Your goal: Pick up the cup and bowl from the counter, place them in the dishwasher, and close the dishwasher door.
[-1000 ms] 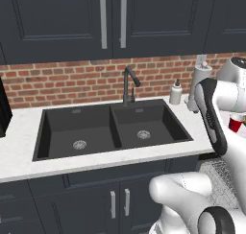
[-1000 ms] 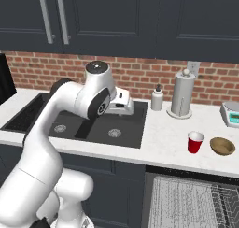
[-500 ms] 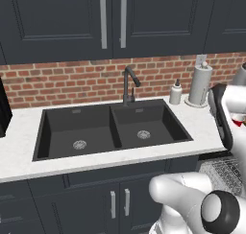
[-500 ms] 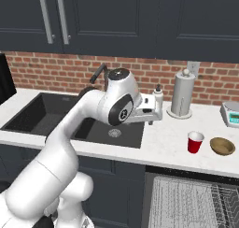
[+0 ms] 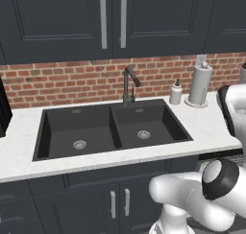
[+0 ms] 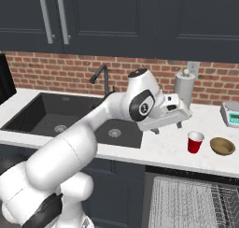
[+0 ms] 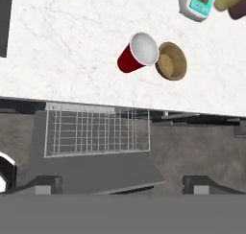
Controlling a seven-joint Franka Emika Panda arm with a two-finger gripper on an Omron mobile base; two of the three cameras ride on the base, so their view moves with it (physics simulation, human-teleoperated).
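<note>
— Where are the cup [image 6: 194,142] and bowl [image 6: 221,146] sitting?
— Side by side on the countertop [image 6: 161,147], above the open dishwasher [image 6: 186,203].
— And the tool [image 6: 179,115]?
— Hovering nearby, fingers spread wide, holding nothing.

Red brick backsplash [image 5: 72,82] behind the countertop. Dark navy upper cabinets [image 5: 62,22] with silver bar handles [image 5: 103,18] above. Black double sink [image 5: 113,130] set in the top, dark faucet [image 5: 128,84] at its rear centre. Matching dark lower cabinets [image 5: 96,199] beneath, short silver handles. Grey mottled floor [image 7: 192,151] in the hand view. Lighting even, no hard shadows.
</note>
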